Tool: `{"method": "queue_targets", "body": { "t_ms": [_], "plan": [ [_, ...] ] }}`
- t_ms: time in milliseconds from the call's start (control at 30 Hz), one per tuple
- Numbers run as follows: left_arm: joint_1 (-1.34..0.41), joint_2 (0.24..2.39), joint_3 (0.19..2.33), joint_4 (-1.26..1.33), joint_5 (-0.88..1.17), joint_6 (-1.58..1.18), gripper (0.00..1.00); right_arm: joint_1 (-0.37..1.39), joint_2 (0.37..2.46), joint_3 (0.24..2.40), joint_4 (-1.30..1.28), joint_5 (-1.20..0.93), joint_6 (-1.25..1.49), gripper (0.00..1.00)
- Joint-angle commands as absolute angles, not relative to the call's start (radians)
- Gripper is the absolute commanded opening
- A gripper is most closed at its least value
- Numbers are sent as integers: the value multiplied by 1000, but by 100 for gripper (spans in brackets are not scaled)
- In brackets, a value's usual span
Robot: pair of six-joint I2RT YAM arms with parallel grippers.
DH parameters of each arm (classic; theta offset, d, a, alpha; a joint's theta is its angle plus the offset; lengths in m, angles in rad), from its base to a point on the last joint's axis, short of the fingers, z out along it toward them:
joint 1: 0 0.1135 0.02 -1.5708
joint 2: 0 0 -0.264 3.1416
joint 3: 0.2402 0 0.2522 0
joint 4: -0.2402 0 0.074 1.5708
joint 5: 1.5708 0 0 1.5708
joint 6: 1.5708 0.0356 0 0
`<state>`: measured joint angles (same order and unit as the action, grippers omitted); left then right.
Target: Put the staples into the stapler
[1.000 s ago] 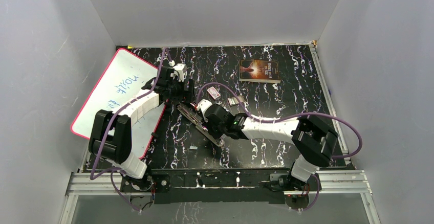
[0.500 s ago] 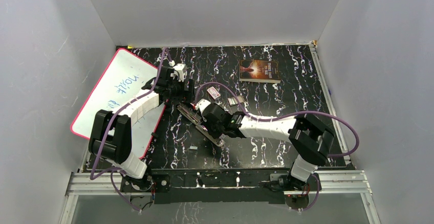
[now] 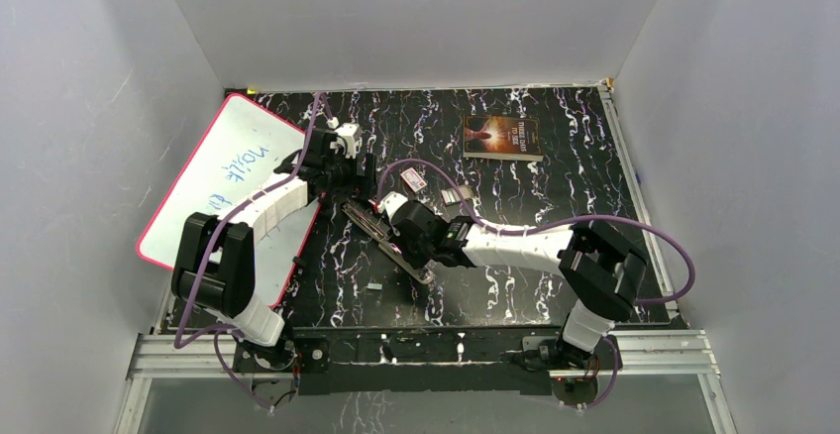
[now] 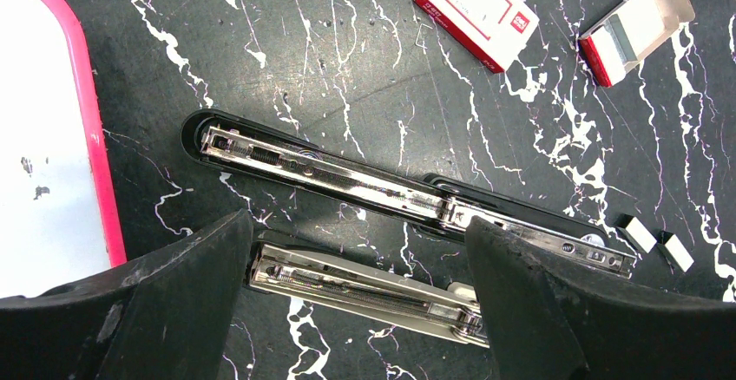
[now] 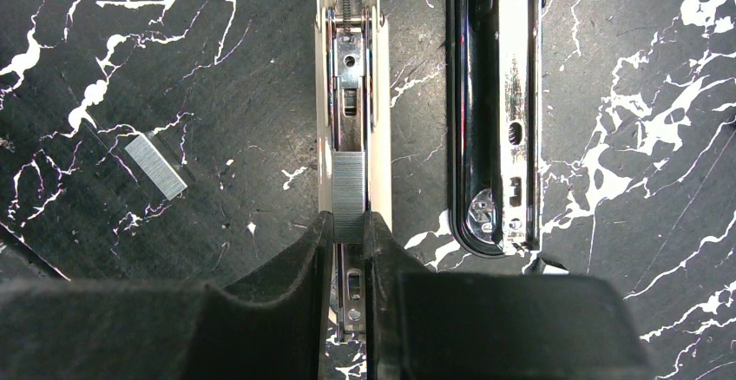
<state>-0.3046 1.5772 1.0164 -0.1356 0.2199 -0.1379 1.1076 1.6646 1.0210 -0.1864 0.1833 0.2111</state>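
Stapler (image 3: 388, 239) lies opened flat at mid-table with its magazine channel (image 5: 351, 94) exposed. Left gripper (image 4: 358, 254) hangs over it, fingers wide apart. Right gripper (image 5: 349, 237) pinches a strip of staples (image 5: 349, 196) above the channel. The next move is probably to seat the strip squarely, then release.

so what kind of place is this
Probably a robot test cell: plain grey walls box in a black white-veined marbled tabletop, with two white-and-black robot arms bolted to a silver aluminium rail at its near edge.
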Motion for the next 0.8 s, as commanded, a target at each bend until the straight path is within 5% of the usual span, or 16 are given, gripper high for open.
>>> {"method": "queue_targets", "body": {
  "t_ms": [0, 767],
  "plan": [
    [-301, 1569, 1051, -144, 225, -129, 92, 1112, 1664, 1054, -239, 201, 217, 0],
    [-301, 1575, 1052, -143, 225, -129, 92, 1112, 1628, 1022, -270, 197, 218, 0]
  ]
}}
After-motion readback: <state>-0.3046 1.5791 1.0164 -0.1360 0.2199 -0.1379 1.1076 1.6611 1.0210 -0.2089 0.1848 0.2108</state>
